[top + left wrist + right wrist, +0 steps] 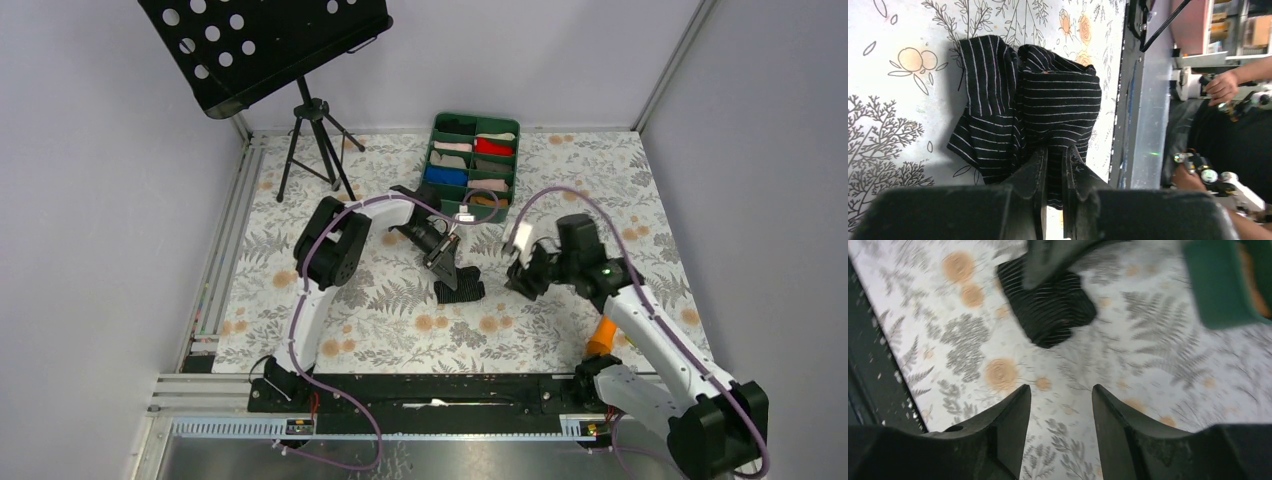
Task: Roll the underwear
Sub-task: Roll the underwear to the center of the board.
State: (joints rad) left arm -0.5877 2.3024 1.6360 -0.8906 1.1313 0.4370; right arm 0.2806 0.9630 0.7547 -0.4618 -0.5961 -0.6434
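In the middle of the flowered table [380, 330], on the near side of the green tray [430, 150] of small cloth rolls, the underwear [459, 288] lies as a loose, half-folded bundle, not a tight roll. Your left gripper [443, 262] is down on its far edge. In the left wrist view its 2 fingers are drawn almost together with a fold of the black, finely striped fabric pinched between them. Your right gripper [522, 275] hovers just to the right of the garment, jaws apart and holding nothing, with only bare table between them in its own view.

The main risk, as I judge it, is that thin pinch. You seem to hold only 1 or 2 layers at the edge. If you turn or drag the left gripper quickly, the outer layer may slide off the rest and the bundle will open instead of winding up. The fabric is soft and the table cover looks smooth, so the whole piece could also skid along rather than roll unless the right gripper pins the free end. Bring that one in carefully: the 2 grippers are near each other, and a hurried approach could knock the left fingers or shove the garment toward the tray. Lifting too high would let the folds hang and come undone.
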